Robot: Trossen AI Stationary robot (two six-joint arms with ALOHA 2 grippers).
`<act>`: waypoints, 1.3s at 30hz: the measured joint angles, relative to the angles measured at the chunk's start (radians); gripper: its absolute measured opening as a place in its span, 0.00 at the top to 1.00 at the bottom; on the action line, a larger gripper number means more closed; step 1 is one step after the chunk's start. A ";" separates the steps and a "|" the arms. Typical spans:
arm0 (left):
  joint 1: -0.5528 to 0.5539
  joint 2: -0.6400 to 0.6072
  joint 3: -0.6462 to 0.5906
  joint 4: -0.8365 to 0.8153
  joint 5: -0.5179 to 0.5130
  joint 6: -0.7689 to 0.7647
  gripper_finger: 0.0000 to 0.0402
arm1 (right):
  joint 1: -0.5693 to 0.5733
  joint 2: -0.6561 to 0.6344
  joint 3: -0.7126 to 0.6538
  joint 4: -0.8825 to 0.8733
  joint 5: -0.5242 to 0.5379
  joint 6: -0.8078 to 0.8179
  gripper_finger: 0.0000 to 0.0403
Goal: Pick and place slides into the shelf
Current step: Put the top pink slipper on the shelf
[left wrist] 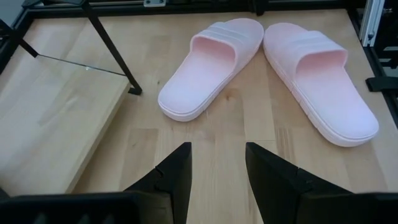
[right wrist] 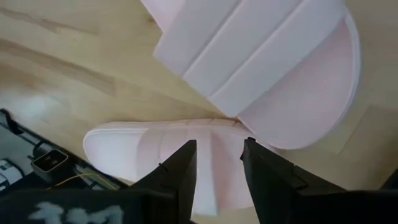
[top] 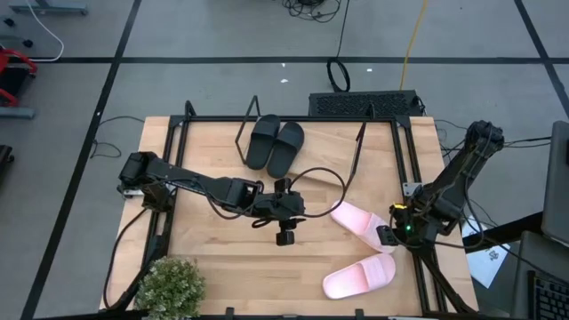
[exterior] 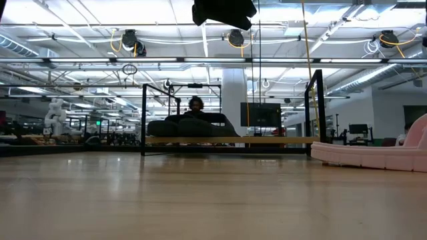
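The two black slides (top: 276, 142) lie side by side on the left part of the shelf (top: 316, 164), toward the table's far edge; they also show in the low view (exterior: 190, 127). The two pale pink slides (top: 360, 222) (top: 358, 277) lie on the tabletop at the right. My left gripper (top: 293, 213) hangs open and empty over the table's middle, with the pink slides (left wrist: 208, 68) (left wrist: 320, 78) ahead of it. My right gripper (right wrist: 219, 162) is open over the pink slides (right wrist: 267, 56) (right wrist: 155, 155), where the two nearly meet.
A potted green plant (top: 169, 284) stands at the table's near left corner. Black frame bars (top: 404, 169) run along the table's sides. The shelf's black wire end frame (left wrist: 115, 53) stands beside the left gripper. Bare tabletop (top: 231, 258) lies near the front.
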 joint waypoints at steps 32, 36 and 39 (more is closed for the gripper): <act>0.000 0.000 0.000 0.002 0.000 -0.014 0.63 | -0.002 0.039 -0.086 0.032 0.072 -0.015 0.70; 0.000 0.000 0.000 0.001 0.000 -0.014 0.63 | -0.002 0.044 -0.086 0.038 0.054 -0.013 0.70; 0.000 0.000 0.000 0.001 0.000 -0.014 0.63 | -0.002 0.044 -0.086 0.039 0.042 -0.009 0.70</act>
